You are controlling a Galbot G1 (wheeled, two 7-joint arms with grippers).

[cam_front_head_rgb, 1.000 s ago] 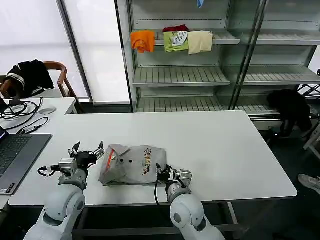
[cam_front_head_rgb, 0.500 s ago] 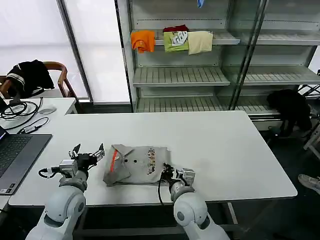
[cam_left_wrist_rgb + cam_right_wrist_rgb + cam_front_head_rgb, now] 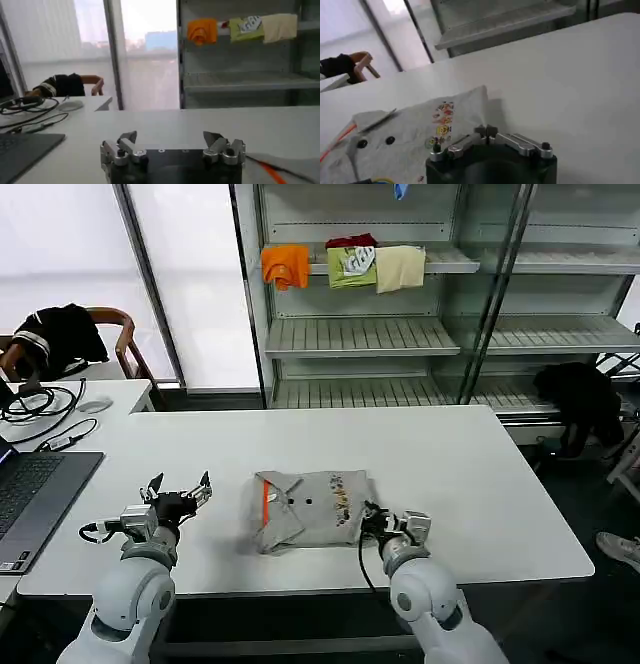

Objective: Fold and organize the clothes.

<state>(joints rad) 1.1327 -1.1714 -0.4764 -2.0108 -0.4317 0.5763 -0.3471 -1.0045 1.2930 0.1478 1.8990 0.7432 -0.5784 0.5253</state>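
Observation:
A folded light grey shirt (image 3: 310, 509) with an orange neck strip and a small multicoloured print lies on the white table (image 3: 470, 474), near its front edge. My right gripper (image 3: 372, 522) is at the shirt's right front edge, fingertips pressed together on the cloth. The right wrist view shows the same grip (image 3: 486, 131) at the rim of the shirt (image 3: 415, 142). My left gripper (image 3: 180, 482) hovers open to the left of the shirt, apart from it and holding nothing. In the left wrist view that gripper (image 3: 170, 136) is spread wide, with a corner of the shirt (image 3: 287, 172) beside it.
A laptop (image 3: 30, 494) lies at the table's left, with cables and a mouse (image 3: 95, 405) behind it. A chair holds a black garment (image 3: 60, 334). Behind the table a shelf (image 3: 360, 334) carries orange, green and cream folded garments.
My right gripper has slid to the right along the front edge, dragging the folded shirt with it. The left gripper has stayed where it was, so the gap to the shirt has widened.

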